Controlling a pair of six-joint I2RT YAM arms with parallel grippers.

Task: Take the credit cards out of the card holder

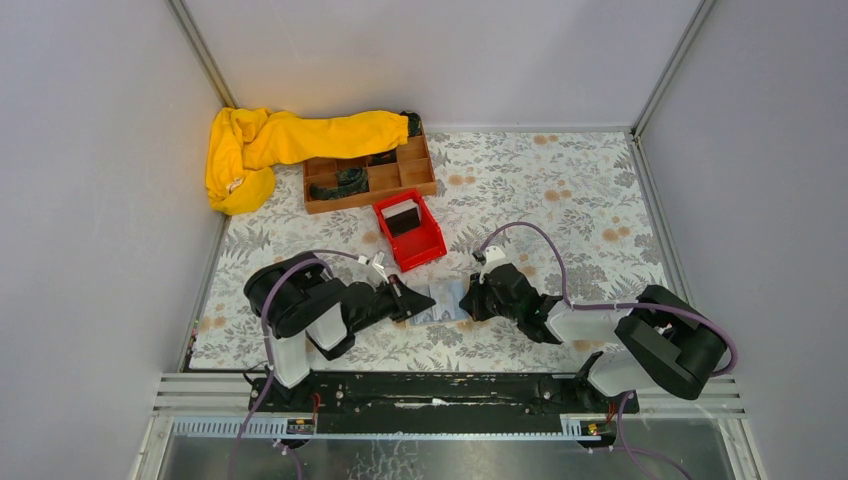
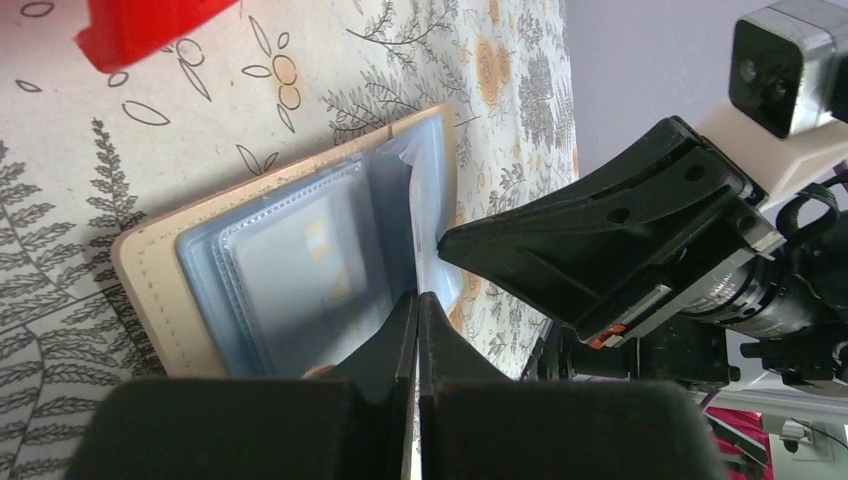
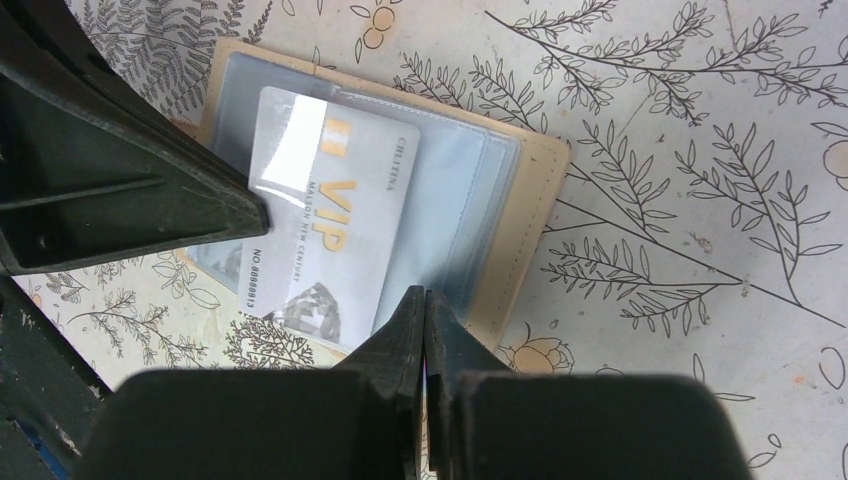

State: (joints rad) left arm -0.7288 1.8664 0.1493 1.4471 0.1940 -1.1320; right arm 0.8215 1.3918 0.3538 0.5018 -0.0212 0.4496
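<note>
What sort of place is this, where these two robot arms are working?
Most likely a robot test cell in a lab: plain grey walls in aluminium framing box in a table with a floral cover, and the left arm and right arm are bolted to a rail at its near edge.

Card holder (image 3: 520,200): tan leather-like rim, matt, stitched; clear plastic sleeves, glossy. Credit card (image 3: 330,220): smooth glossy plastic, glare patch, gold print. Table cover (image 3: 700,150): matt floral print. Red bin (image 1: 432,240): shiny plastic. Tray (image 1: 370,199): bare wood. Yellow cloth (image 1: 300,138): soft, creased. Right gripper (image 3: 424,295): matt black plastic.
</note>
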